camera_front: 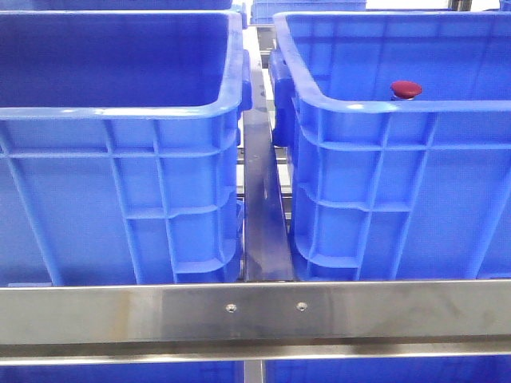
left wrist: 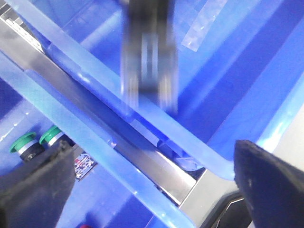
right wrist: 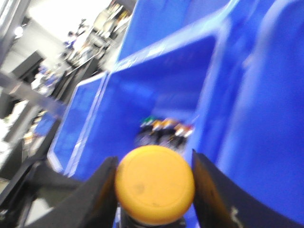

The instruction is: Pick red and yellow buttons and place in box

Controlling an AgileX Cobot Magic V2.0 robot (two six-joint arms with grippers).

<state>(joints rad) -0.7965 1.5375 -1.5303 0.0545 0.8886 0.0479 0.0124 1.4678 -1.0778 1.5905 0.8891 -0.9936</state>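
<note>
A yellow button point(right wrist: 155, 186) sits domed cap up between the black fingers of my right gripper point(right wrist: 154, 160), which is shut on it above a blue box point(right wrist: 156, 80). The dark red button point(camera_front: 406, 88) shows just over the near rim of the right blue box point(camera_front: 375, 108) in the front view. My left gripper point(left wrist: 152, 190) is open with nothing between its wide-apart fingers point(left wrist: 33, 190). It hangs over the rims of two boxes point(left wrist: 209, 156) and the steel rail point(left wrist: 142, 156) between them. No gripper shows in the front view.
A second blue crate point(camera_front: 120, 112) stands on the left, its inside bare as far as it shows. Two green buttons point(left wrist: 23, 142) lie in a crate under my left gripper. Several buttons point(right wrist: 164, 127) lie blurred deep in the box. A blurred dark bar point(left wrist: 149, 57) crosses above. A steel frame bar point(camera_front: 255, 311) runs along the front.
</note>
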